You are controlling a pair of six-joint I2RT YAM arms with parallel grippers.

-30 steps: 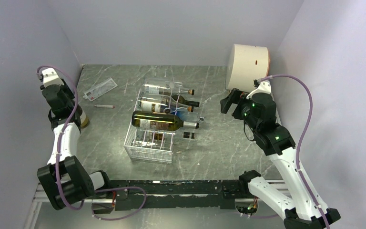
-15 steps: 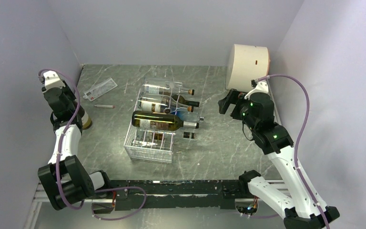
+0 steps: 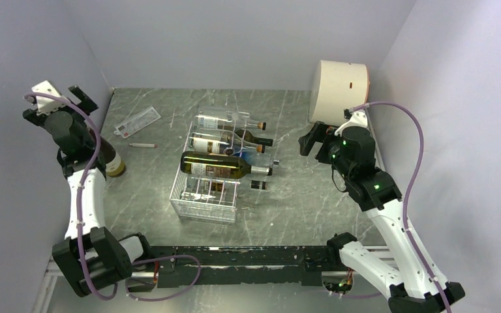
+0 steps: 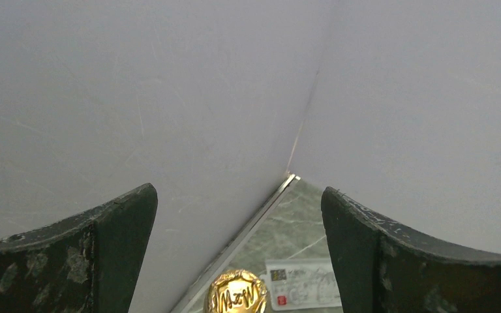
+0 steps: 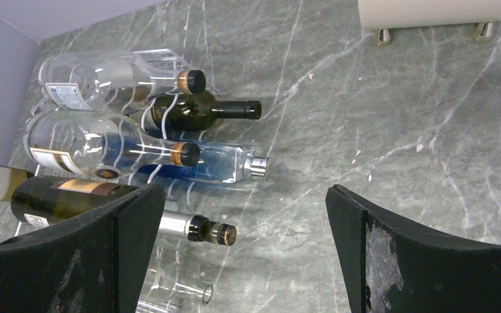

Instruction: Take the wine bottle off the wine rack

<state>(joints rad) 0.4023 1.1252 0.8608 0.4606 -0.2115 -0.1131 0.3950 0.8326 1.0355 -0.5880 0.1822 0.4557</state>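
A dark wine bottle (image 3: 109, 161) with a gold foil cap (image 4: 237, 295) stands upright on the table by the left wall, off the rack. My left gripper (image 3: 57, 104) hangs open above it, and the cap shows low between the spread fingers (image 4: 78, 254), touching neither. The white wire wine rack (image 3: 203, 197) sits mid-table with several bottles lying in it, a dark green one (image 3: 224, 166) on top. My right gripper (image 3: 310, 140) is open to the right of the rack, pointing at the bottle necks (image 5: 196, 228) with nothing between its fingers (image 5: 417, 261).
A cream drum (image 3: 339, 91) stands at the back right, its feet (image 5: 383, 38) showing in the right wrist view. A white card (image 3: 137, 122) and a pen (image 3: 142, 145) lie at the back left. The left wall is close beside the left gripper.
My left gripper has opened and risen off the upright bottle's top, swinging toward the left wall. The bottle stays standing. The right arm has barely moved.
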